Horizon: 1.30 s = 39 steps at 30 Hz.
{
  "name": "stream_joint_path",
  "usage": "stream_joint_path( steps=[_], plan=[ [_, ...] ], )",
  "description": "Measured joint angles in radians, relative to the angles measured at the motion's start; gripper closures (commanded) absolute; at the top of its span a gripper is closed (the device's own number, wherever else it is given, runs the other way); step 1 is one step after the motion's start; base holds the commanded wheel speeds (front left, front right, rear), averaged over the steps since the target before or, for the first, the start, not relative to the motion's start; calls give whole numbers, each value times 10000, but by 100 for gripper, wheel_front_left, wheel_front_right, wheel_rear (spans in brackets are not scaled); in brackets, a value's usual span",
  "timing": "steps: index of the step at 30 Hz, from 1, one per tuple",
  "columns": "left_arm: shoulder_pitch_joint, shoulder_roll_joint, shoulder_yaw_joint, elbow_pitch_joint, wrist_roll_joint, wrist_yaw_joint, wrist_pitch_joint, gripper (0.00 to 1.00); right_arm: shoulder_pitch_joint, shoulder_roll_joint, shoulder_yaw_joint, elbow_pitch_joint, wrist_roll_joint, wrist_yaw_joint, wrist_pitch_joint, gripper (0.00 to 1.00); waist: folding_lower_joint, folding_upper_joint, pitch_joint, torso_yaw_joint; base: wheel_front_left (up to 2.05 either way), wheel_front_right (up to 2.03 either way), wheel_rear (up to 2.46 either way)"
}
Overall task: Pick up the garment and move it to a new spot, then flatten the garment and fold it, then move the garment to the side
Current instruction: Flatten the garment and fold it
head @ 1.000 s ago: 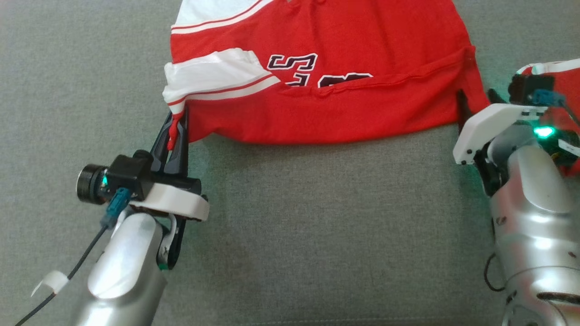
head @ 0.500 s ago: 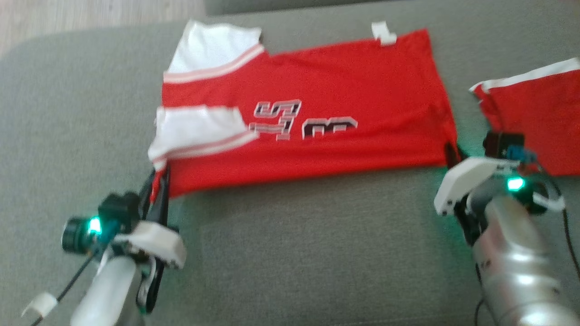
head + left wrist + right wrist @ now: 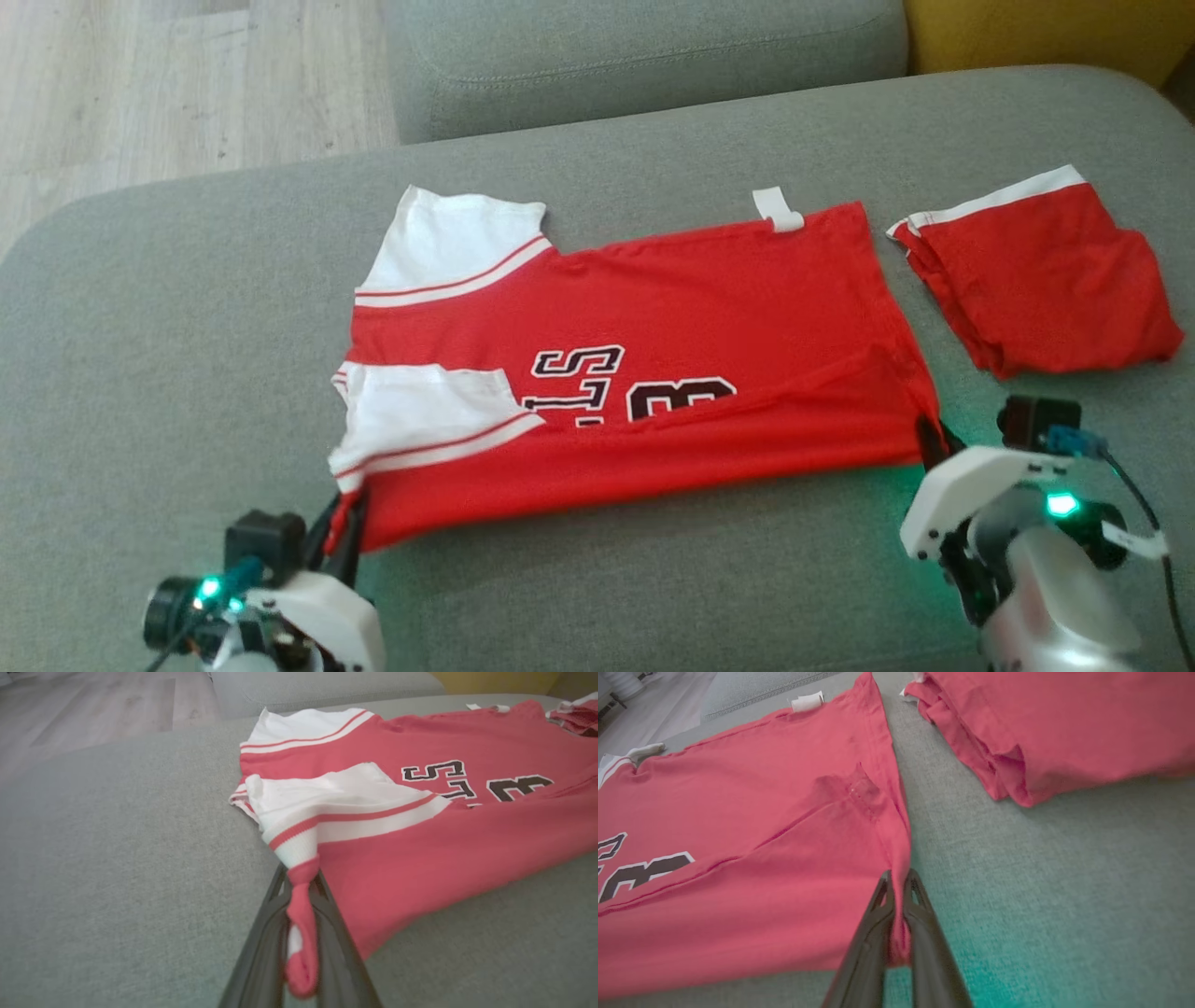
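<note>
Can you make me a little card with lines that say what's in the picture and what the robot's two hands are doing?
surface: grey sofa cushion
main garment: red jersey with white sleeves and black lettering, lying mostly flat
left gripper: shut on the jersey's near corner by the white sleeve
right gripper: shut on the jersey's near corner at the other end
other garment: folded red garment, lying apart on the jersey's right
background: wooden floor
</note>
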Motion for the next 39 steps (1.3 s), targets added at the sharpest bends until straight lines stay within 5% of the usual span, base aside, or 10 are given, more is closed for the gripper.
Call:
stream_joint_path(
  steps=[4,5,6,7,8,9,20,26,32,39],
  plan=[
    [223,4,-182,-311,-58,98,224,100,544,4,69,-756,345,0,29,100,2,0,12,30,0,0,0],
    [226,6,-182,-347,-58,107,224,100,611,4,92,-957,376,0,-19,78,2,0,39,42,0,0,0],
    [221,4,-180,-401,-58,163,217,100,648,4,115,-1164,382,0,-136,0,2,0,69,55,0,0,0],
    [218,-6,-173,-481,-58,232,186,88,665,4,125,-1386,456,0,-263,0,3,0,103,65,0,0,0],
    [214,-15,-165,-560,-56,286,56,23,670,4,148,-1605,545,0,-397,0,3,0,142,73,0,0,0],
    [194,-23,-153,-614,-54,341,-113,0,681,0,192,-1845,596,0,-581,0,3,0,185,81,0,0,0],
    [-814,-347,430,-1528,171,416,-2359,0,1475,-6,1409,-4132,1511,0,-2525,0,4,0,884,67,0,0,0],
    [-2497,56,531,-1536,506,-376,-2399,0,1554,-8,1998,-4991,1699,0,-2715,0,4,0,1625,-287,0,0,0],
    [-5243,903,401,-73,516,-1350,-637,0,1236,-8,2389,-5632,1868,0,-2803,0,6,0,2547,-698,0,0,0],
    [-7422,1822,-497,2025,-639,-1661,1615,0,726,-6,2744,-5975,2121,0,-2928,0,7,-1,3754,-1259,0,0,0]
  ],
)
